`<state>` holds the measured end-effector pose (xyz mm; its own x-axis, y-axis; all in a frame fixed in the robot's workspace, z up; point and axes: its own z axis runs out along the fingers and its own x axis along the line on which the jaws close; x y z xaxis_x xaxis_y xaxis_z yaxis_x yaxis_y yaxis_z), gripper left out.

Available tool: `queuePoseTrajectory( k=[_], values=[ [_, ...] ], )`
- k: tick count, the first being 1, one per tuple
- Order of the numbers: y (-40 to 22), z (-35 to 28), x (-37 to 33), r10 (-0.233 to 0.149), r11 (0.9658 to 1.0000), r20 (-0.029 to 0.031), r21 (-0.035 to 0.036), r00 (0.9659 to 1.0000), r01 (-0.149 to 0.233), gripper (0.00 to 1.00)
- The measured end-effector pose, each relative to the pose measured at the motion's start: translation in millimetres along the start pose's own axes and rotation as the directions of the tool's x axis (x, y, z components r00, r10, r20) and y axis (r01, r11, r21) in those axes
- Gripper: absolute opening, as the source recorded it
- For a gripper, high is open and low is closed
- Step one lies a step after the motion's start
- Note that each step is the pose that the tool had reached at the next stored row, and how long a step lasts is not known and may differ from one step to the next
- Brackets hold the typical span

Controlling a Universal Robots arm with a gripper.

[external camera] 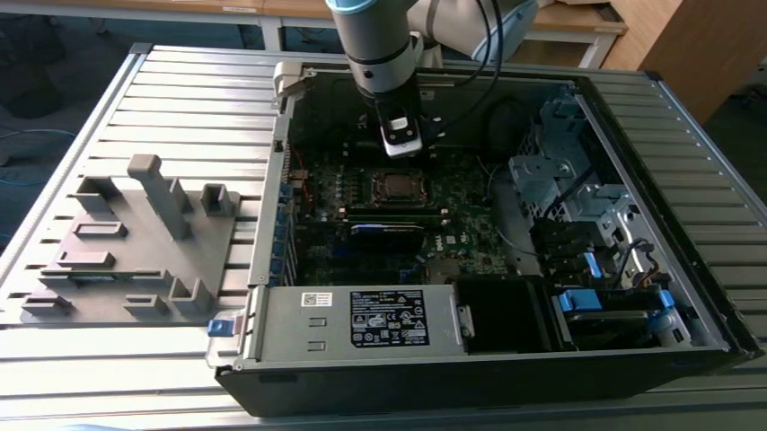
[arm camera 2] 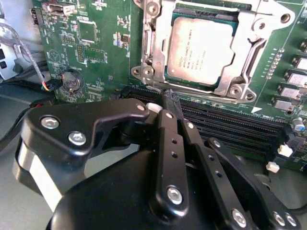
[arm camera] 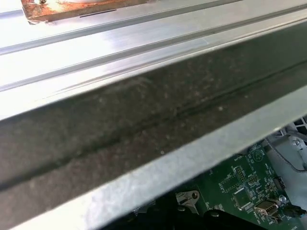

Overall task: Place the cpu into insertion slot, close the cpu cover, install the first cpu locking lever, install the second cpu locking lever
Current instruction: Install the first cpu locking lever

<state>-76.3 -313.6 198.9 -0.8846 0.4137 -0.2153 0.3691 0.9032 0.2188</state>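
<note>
The cpu already lies seated in the slot, grey lid up, with the cover folded down around it so its window frames the chip, presumably to press it flat. In the exterior view the socket sits mid-board inside the open case on the bench. The claw hangs just beside the socket's edge, over the memory slots, fingers clenched together on nothing.

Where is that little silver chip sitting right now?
In the second wrist view, the cpu lies in the insertion slot, framed by the cpu cover, beside the long black memory slots on the green motherboard.
</note>
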Motion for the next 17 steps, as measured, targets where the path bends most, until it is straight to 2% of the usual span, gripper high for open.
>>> queuePoseTrajectory(
  k=[5, 10, 11, 13, 14, 17],
  values=[
    [1.7, -7.1, -1.7, 0.0, 1.0, -0.0025, 0.0008, 1.0, 0.0, 0.11],
    [1.8, -7.5, -1.8, 0.001, 1.0, -0.0047, 0.0016, 1.0, -0.001, 0.11],
    [1.8, -7.2, -2.0, 0.001, 1.0, -0.0103, 0.0041, 0.9999, -0.001, 0.11],
    [1.9, -6.3, -2.4, 0.003, 0.9999, -0.0328, 0.015, 0.9995, -0.003, 0.11],
    [2.0, -5.4, -2.9, 0.004, 0.9996, -0.0553, 0.0274, 0.9985, -0.003, 0.11],
    [2.2, -4.3, -3.6, 0.008, 0.9989, -0.0902, 0.0478, 0.9959, -0.003, 0.11]
  ],
)
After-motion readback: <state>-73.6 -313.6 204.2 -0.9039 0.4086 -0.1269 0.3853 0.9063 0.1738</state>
